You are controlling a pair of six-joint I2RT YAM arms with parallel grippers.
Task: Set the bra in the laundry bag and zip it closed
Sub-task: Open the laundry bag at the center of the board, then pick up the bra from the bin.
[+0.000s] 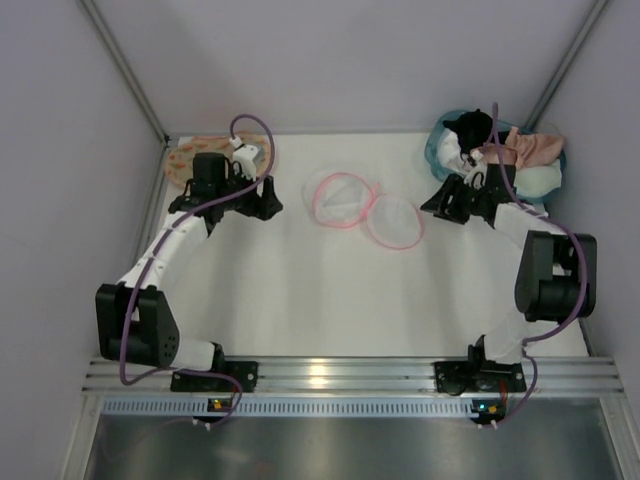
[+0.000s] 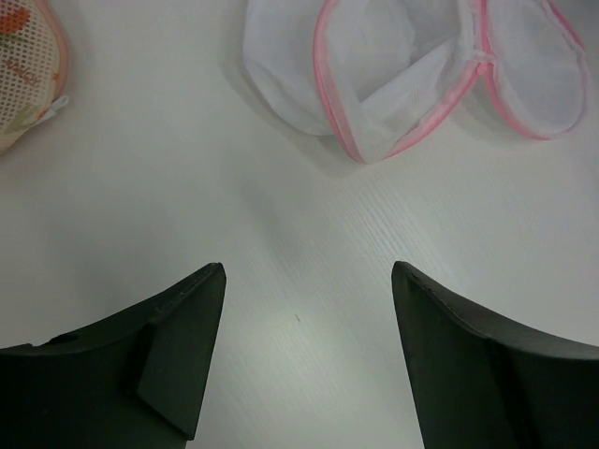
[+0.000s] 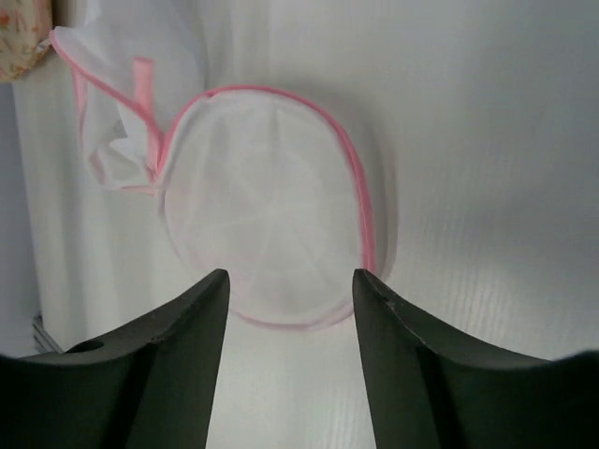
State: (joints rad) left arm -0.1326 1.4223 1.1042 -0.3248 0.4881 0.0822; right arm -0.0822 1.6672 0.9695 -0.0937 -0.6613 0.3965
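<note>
The laundry bag (image 1: 365,208) lies unzipped mid-table, its two white mesh discs with pink zipper rims spread side by side. The left wrist view shows it ahead (image 2: 402,84); in the right wrist view one flat disc (image 3: 271,206) lies just beyond the fingertips. The salmon-pink bra (image 1: 527,148) rests on the pile in the teal basket at the back right. My left gripper (image 1: 262,200) (image 2: 309,271) is open over bare table, left of the bag. My right gripper (image 1: 440,205) (image 3: 290,276) is open and holds nothing, just right of the bag.
A teal basket (image 1: 440,135) at the back right holds black, white and pale green garments. An orange-printed mesh bag (image 1: 190,158) (image 2: 23,70) lies at the back left behind the left gripper. Grey walls close in the table on three sides.
</note>
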